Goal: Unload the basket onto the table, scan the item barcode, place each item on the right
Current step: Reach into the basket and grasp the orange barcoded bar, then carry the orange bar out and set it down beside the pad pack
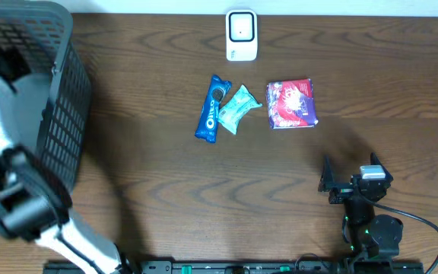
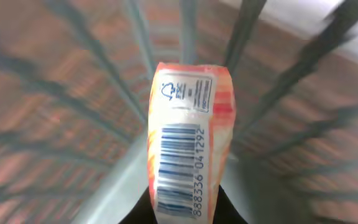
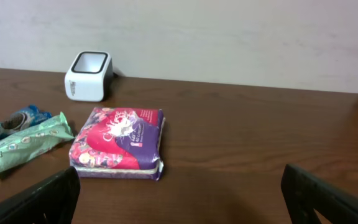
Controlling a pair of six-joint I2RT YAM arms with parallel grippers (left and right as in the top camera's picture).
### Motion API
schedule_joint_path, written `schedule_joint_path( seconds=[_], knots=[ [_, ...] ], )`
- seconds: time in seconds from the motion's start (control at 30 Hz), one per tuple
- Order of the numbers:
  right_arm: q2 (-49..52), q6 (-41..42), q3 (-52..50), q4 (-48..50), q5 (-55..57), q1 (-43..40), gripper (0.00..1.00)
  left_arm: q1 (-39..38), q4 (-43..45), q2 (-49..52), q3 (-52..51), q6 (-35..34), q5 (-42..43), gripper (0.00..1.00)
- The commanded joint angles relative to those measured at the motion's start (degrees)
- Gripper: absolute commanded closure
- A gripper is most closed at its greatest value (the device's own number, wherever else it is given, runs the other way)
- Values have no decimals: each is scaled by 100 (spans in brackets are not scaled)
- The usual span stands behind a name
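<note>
White scanner (image 3: 89,76) behind pink packet (image 3: 118,143); green pouch (image 3: 27,144) leftward

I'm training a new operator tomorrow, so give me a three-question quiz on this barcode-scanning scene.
1. True or false: the right tool is open and holds nothing.
2. What colour is the middle packet, between the blue cookie pack and the red-purple pack? A) green B) yellow C) black
3. Fill in: the orange packet in the left wrist view shows its ____ to the camera.
Key: 1 true; 2 A; 3 barcode.
</note>
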Motion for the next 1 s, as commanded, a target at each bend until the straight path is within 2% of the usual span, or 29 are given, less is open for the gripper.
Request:
schedule_joint_path(
  seconds=[0.0, 0.03, 0.1, 0.17, 0.3, 0.43, 0.57, 0.73, 0.97],
  knots=[
    [-24, -9, -9, -22, 4, 15, 1, 24, -474, -1458, 9, -951, -17, 93],
    [-24, -9, -9, -22, 4, 15, 1, 24, -592, -1707, 9, -1141, -17, 93],
    [-24, -9, -9, -22, 4, 15, 1, 4, -966, -2479, 7, -1993, 9, 93],
    [-24, -9, -9, -22, 4, 15, 1, -52, -1121, -2924, 7, -2420, 295, 92],
    [-24, -9, -9, -22, 4, 15, 1, -505, -1003, -3775, 7, -2815, 1639, 93],
    [-24, -9, -9, -22, 4, 15, 1, -1412, -817, -4039, 7, -3036, 1840, 93],
    [-24, -9, -9, -22, 4, 15, 1, -2677, -844, -3941, -20, -3036, 1840, 93],
    [-24, -9, -9, -22, 4, 15, 1, -4227, -1104, -3292, -31, -3036, 1790, 93],
    [-24, -9, -9, -22, 4, 15, 1, -5484, -1541, -1941, -31, -3036, 1005, 92]
  ],
)
